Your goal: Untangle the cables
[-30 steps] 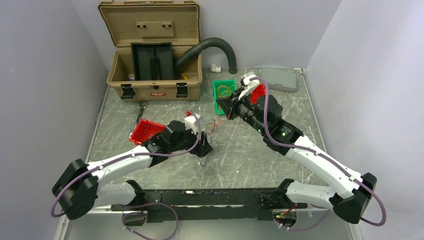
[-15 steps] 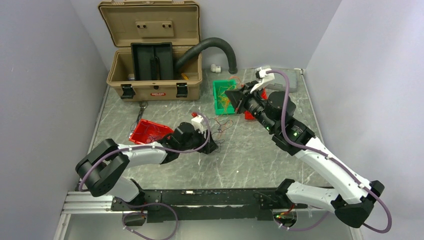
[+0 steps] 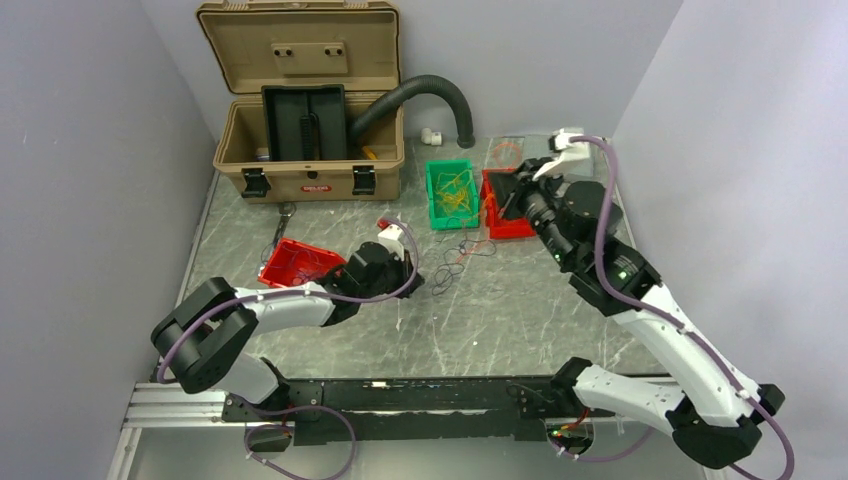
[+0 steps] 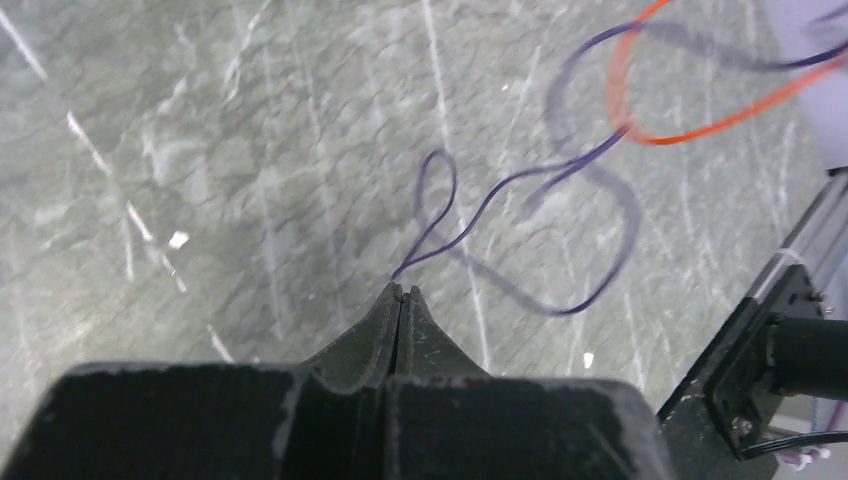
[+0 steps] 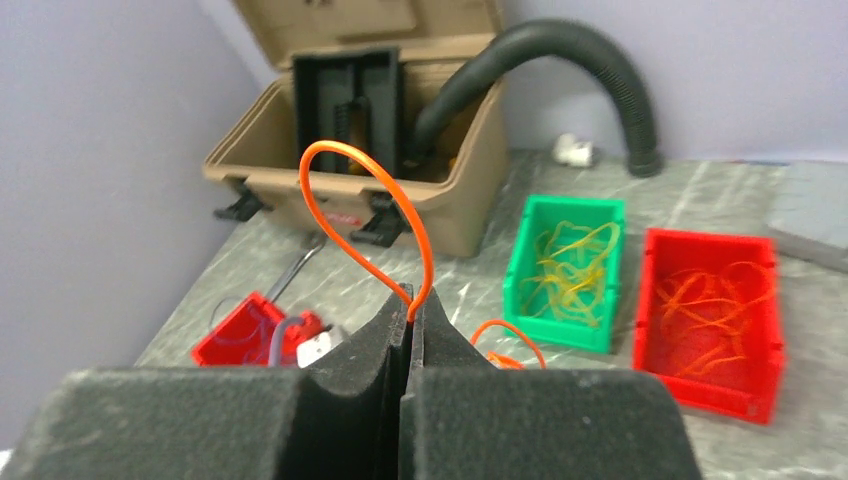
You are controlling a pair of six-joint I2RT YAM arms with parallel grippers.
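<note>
The cables [image 3: 462, 256] lie as a loose tangle of thin dark and orange strands mid-table, right of my left gripper [image 3: 414, 283]. In the left wrist view that gripper [image 4: 401, 291] is shut, its tips pinching the end of a purple cable [image 4: 500, 190] that loops off over the stone surface beside an orange cable [image 4: 640, 130]. My right gripper [image 3: 503, 195] hangs over the right-hand red bin [image 3: 507, 228]. Its wrist view shows it [image 5: 410, 306] shut on an orange cable [image 5: 340, 200] that arches up from the tips.
A green bin [image 3: 433, 195] of yellow wires stands beside the red bin [image 5: 712, 385] of orange ones. A second red bin [image 3: 293, 263] sits by the left arm. The open tan toolbox [image 3: 310, 170] and black corrugated hose [image 3: 430, 92] fill the back.
My left gripper has closed on the purple cable's end. The right arm has swung right and back, carrying the orange cable from over the green bin to over the red one.
</note>
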